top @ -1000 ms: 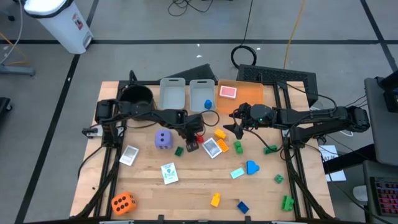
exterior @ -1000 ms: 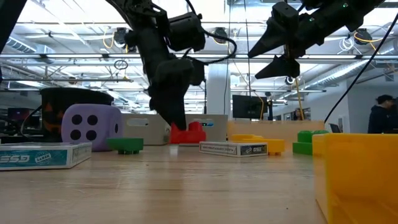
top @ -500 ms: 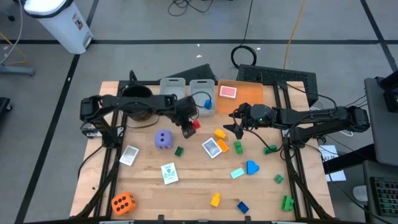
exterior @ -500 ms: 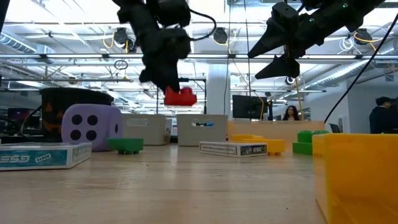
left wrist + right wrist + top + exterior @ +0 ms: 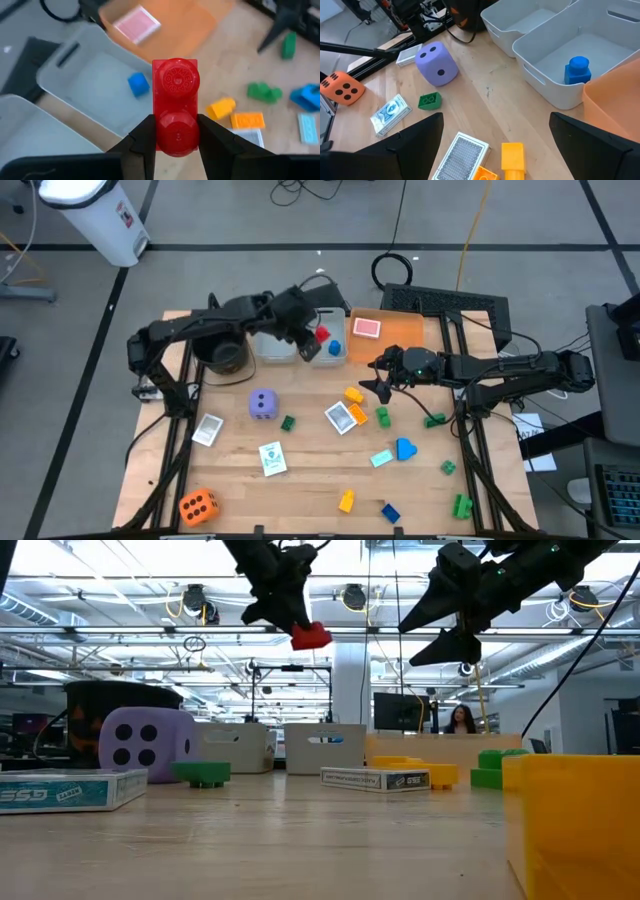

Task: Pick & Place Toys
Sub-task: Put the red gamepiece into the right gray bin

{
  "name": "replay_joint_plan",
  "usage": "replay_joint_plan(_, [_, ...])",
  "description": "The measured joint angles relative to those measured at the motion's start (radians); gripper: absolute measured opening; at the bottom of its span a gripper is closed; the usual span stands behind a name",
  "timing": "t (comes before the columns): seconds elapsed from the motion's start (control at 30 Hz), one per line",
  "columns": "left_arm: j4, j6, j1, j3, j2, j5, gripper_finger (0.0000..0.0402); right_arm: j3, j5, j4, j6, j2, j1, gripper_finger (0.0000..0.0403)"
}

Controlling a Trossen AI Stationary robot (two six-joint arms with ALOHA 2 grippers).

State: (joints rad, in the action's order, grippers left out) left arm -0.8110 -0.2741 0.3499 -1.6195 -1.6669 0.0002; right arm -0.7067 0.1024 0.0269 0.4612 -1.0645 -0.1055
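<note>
Your left gripper (image 5: 314,338) has its two dark fingers clamped on a small red plastic brick (image 5: 321,334), and the left wrist view shows the brick (image 5: 175,110) squeezed between them with its studded end pointing outward. In the high view the brick hangs above the right-hand grey plastic bin (image 5: 326,321) at the back of the wooden table (image 5: 300,490); the low view shows it (image 5: 310,636) well up off the tabletop. Inside that bin lies one small blue plastic brick (image 5: 334,347), also seen from the right wrist (image 5: 578,70). The neighbouring grey bin (image 5: 277,330) sits just to its left, and a flat orange tray (image 5: 400,330) just to its right carries a red-backed picture card (image 5: 366,328).

Your right gripper (image 5: 378,387) waits over the middle of the table with its fingers spread wide apart and nothing between them.

On the table you have a purple dotted die (image 5: 262,404), a small green brick (image 5: 288,422) beside it, a patterned picture card (image 5: 341,417), yellow and orange bricks (image 5: 355,401) near the right gripper, and an orange dotted die (image 5: 198,505) at the front left corner.
</note>
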Motion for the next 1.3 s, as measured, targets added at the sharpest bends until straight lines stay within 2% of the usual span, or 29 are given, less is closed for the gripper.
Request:
replay_joint_plan(0.2, [-0.001, -0.001, 0.055, -0.007, -0.027, -0.002, 0.0115, 0.0, 0.0, 0.0, -0.002, 0.0, 0.0, 0.0357])
replay_joint_plan(0.4, [0.009, -0.001, 0.09, -0.045, -0.128, 0.004, 0.0115, 0.0, 0.0, 0.0, -0.005, 0.0, -0.002, 0.0357])
replay_joint_plan(0.63, [-0.062, 0.028, 0.113, -0.235, -0.289, 0.007, 0.0114, 0.0, -0.001, 0.001, 0.002, 0.0, -0.02, 0.0357])
replay_joint_plan(0.8, [-0.168, 0.109, 0.13, -0.418, -0.414, 0.007, 0.0114, 0.0, 0.0, 0.001, 0.017, 0.0, -0.026, 0.0357])
replay_joint_plan(0.93, [-0.234, 0.153, 0.147, -0.513, -0.492, 0.004, 0.0114, 0.0, 0.0, 0.003, 0.021, 0.0, -0.026, 0.0357])
replay_joint_plan(1.3, [-0.247, 0.205, 0.199, -0.538, -0.583, 0.012, 0.0114, 0.0, 0.005, 0.004, 0.025, 0.0, -0.027, 0.0357])
